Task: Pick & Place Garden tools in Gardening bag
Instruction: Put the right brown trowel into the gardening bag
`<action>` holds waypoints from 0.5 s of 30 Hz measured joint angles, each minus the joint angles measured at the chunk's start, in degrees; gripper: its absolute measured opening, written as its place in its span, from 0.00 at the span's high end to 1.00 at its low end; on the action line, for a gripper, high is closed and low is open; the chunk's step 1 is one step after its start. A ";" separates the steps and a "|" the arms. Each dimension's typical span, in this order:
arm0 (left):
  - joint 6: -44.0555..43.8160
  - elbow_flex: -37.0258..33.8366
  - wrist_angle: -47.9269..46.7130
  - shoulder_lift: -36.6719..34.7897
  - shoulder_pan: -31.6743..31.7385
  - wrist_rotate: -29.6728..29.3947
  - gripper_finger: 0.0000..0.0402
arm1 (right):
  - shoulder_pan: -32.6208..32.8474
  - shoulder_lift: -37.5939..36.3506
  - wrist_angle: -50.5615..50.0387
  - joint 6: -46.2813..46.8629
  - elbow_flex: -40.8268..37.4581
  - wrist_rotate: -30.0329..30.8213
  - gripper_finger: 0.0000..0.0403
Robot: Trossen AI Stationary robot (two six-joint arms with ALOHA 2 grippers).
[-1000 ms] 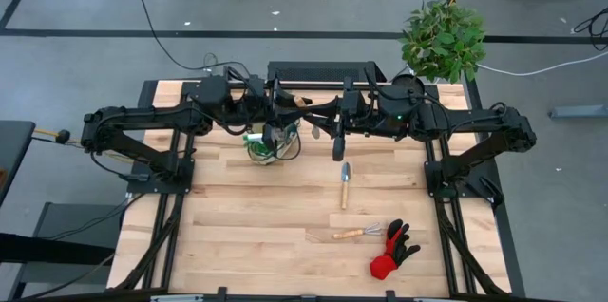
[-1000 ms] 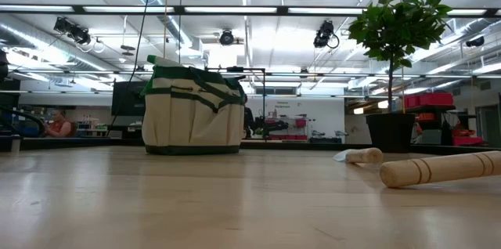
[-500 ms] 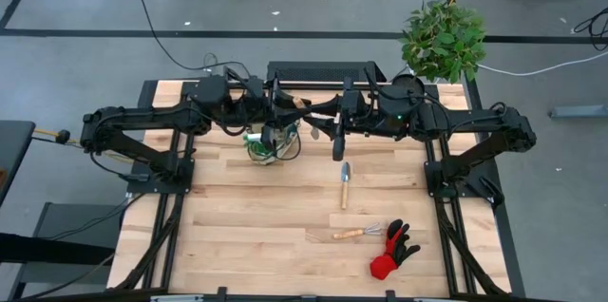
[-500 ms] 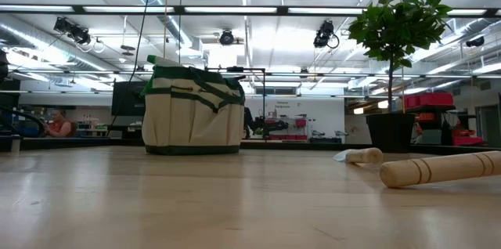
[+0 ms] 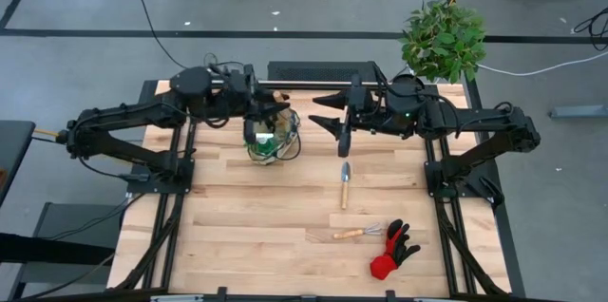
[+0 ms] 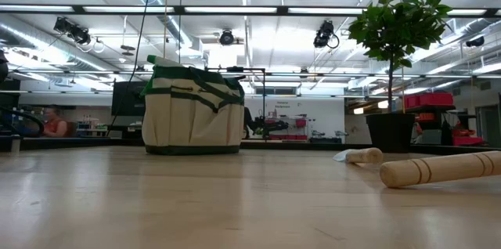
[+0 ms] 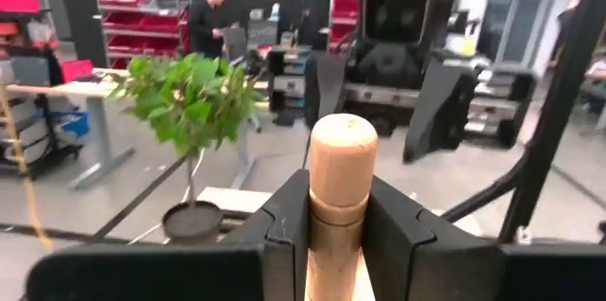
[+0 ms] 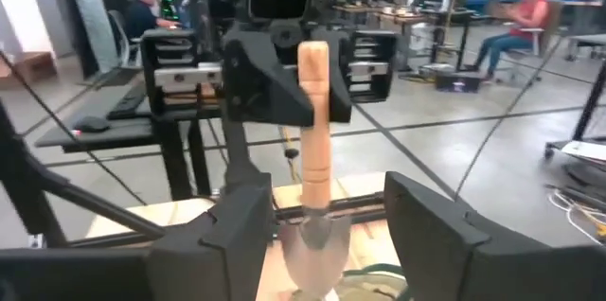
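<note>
The tan gardening bag stands on its base at the table's far middle, also in the low view. Above its far rim my left gripper is shut on a wooden-handled metal tool. My right gripper faces it from the table's right side. It is open, with its fingers on either side of the tool's blade and apart from it. A wooden-handled trowel, a small rake and a red-and-black glove lie on the table. My left gripper pinches the tool's wooden handle between its two fingers, a little below the rounded free end. The fingers come in level from the table's left side and lie across the handle. The tool hangs upright, handle up and metal blade down, clear of the table.
A leafy potted plant stands at the far right corner. The handles of the lying tools show at the right in the low view. Bare wood lies at the table's near left. People sit and stand in the room beyond.
My right gripper has opened and let go of the wooden-handled tool. My left gripper, still shut on the handle, has drawn back toward the table's left edge with the tool, away from my right gripper. The tool stays upright.
</note>
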 joint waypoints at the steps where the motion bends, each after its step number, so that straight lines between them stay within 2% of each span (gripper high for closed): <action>1: 0.56 0.00 -1.48 -0.30 0.24 -0.33 0.81 | 0.00 0.00 -0.22 0.01 0.00 0.72 0.49; 7: 1.09 -0.96 -8.02 -1.10 3.24 -0.84 0.81 | 0.00 0.00 -1.77 0.40 0.00 2.38 0.52; 15: 0.79 -10.23 -6.38 -1.71 7.22 -0.79 0.81 | 0.00 0.00 -2.20 0.84 0.00 2.36 0.56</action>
